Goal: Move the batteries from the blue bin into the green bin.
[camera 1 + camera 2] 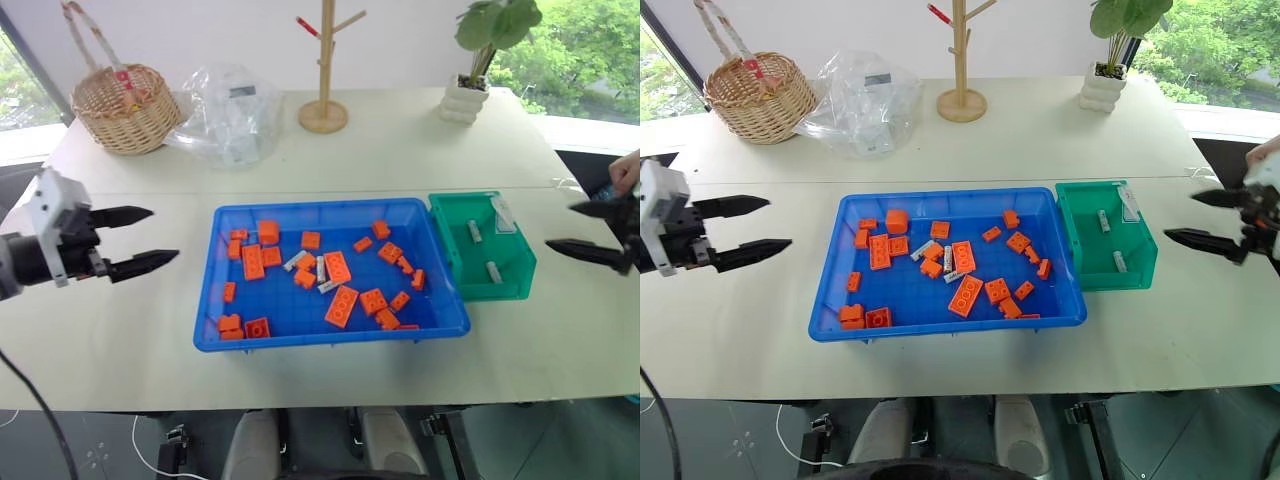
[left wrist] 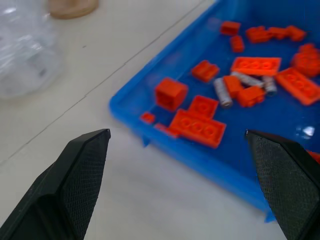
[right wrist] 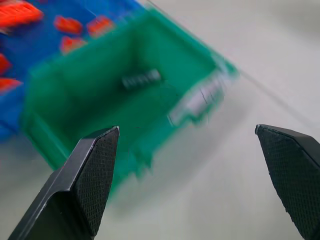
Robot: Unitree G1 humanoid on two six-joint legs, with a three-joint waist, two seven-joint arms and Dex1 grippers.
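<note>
A large shallow bright blue plastic bin is seen on the pale table, with a smaller, deeper teal-green plastic bin set touching its right end. Many orange toy bricks are scattered across the blue bin's floor. A few small silver-grey cylindrical batteries are found among the bricks near the middle of the blue bin, lying close together. Two more batteries are seen on the floor of the green bin, well apart from each other.

The left pincer is held above the table to the left of the blue bin, apart from it, with its two black fingers spread wide and nothing between them; its tips are pointed toward the bin. The right pincer is held to the right of the green bin, apart from it, its fingers likewise spread wide and empty, pointed toward that bin.

At the far side of the table, a woven wicker basket, a crumpled clear plastic bag, a wooden branching stand and a potted green plant in a white pot are lined up. A person's hand is visible at the right edge.
</note>
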